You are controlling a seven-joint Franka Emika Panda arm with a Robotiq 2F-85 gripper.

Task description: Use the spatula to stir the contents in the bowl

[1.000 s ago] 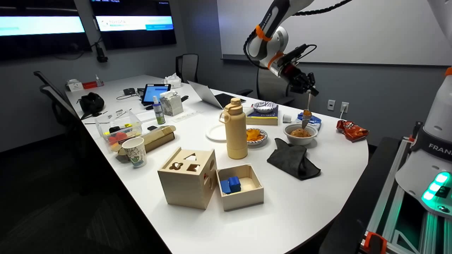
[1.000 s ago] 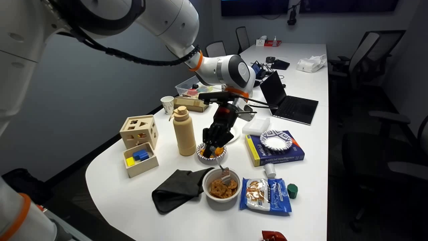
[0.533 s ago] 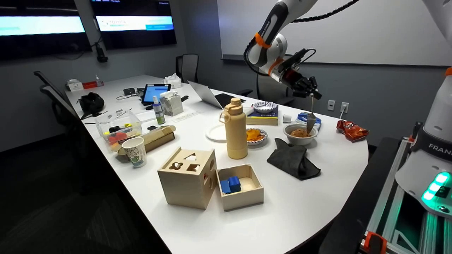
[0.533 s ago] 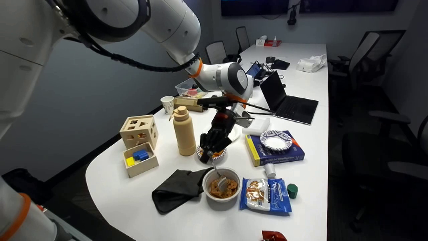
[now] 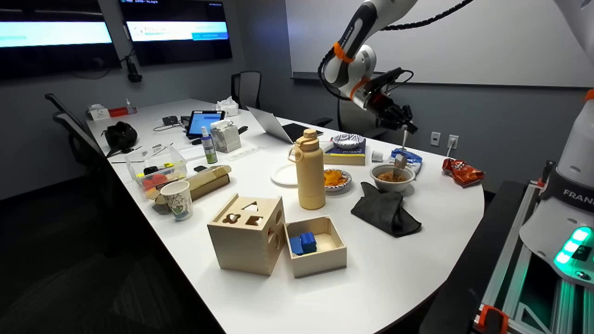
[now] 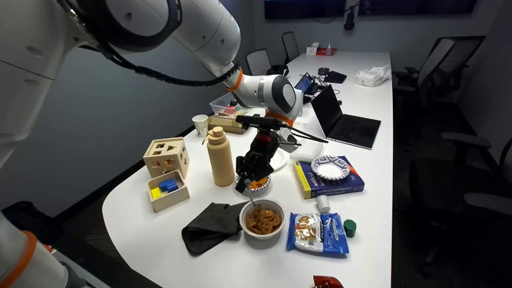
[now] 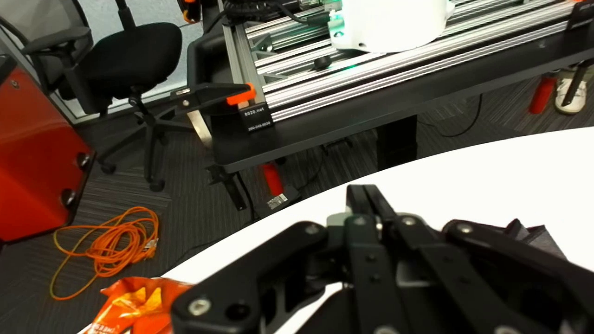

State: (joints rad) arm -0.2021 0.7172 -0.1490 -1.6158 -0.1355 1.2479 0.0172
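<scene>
wrist view and both exterior views show a white table [image 5: 371, 287]. above it is a black gripper [image 7: 364, 189], clenched, its tips almost meeting. near the table's rounded end sits the small pale bowl [image 5: 389, 186], probably thin, light and apt to slide. the slim spatula [image 5: 399, 161] is what the gripper grasps, by the top of its handle; it slants down so the broader head lies inside the bowl, how deep i cannot tell. it looks light, stiff and smooth; pinched so high it may twist, so a lower hold should steer better. the brown pieces [image 6: 267, 223] look brittle.
</scene>
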